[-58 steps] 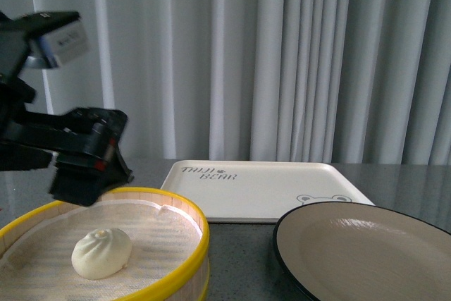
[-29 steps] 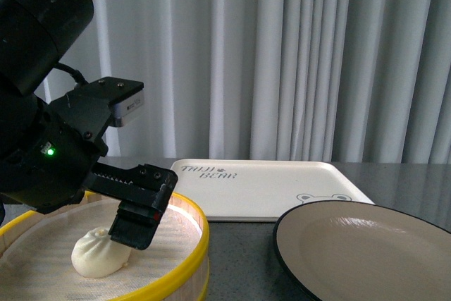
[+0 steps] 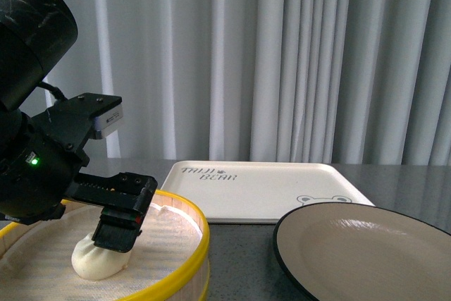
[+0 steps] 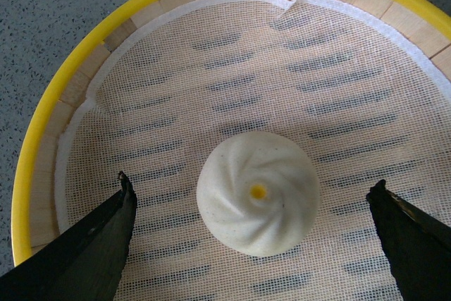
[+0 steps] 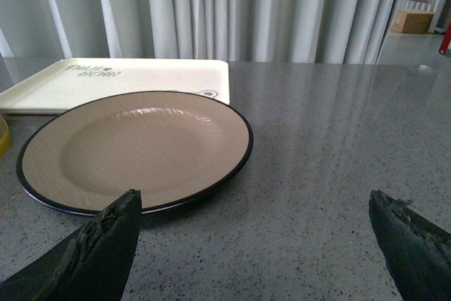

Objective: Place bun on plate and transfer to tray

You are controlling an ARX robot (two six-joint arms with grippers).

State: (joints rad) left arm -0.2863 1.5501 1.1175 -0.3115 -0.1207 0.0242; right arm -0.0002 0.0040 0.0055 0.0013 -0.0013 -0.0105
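Left wrist view looks straight down between the two dark fingers of the left gripper (image 4: 253, 182), which are spread wide. The bun (image 4: 257, 202) sits between them, roughly centred in the gap, and bare mesh shows on either side, so neither finger touches it from this angle. Its pleats swirl in to a small yellow dot at the crown. It rests on a white mesh liner (image 4: 211, 89) inside the round steamer basket (image 4: 32, 153), whose yellow rim and pale wooden wall curve round it; the bun lies well in from that wall.

From the front view, the left arm reaches in over the basket at the left edge of the scene. One black finger (image 3: 118, 229) hangs low inside the rim, overlapping the top of the bun as seen from there. Whether it presses on the dough cannot be told from that angle.

Right wrist view shows the right gripper (image 5: 254, 195) also spread wide and holding nothing, its two dark fingertips at the lower corners above the grey speckled table (image 5: 338, 174). The plate (image 5: 141, 149), tan inside with a black rim, lies flat on the table ahead of those fingers, with nothing on it. Just behind it, and close to its far edge, lies the cream tray (image 5: 127, 79) with its dark lettering. Pale curtains (image 3: 282, 61) hang across the back.
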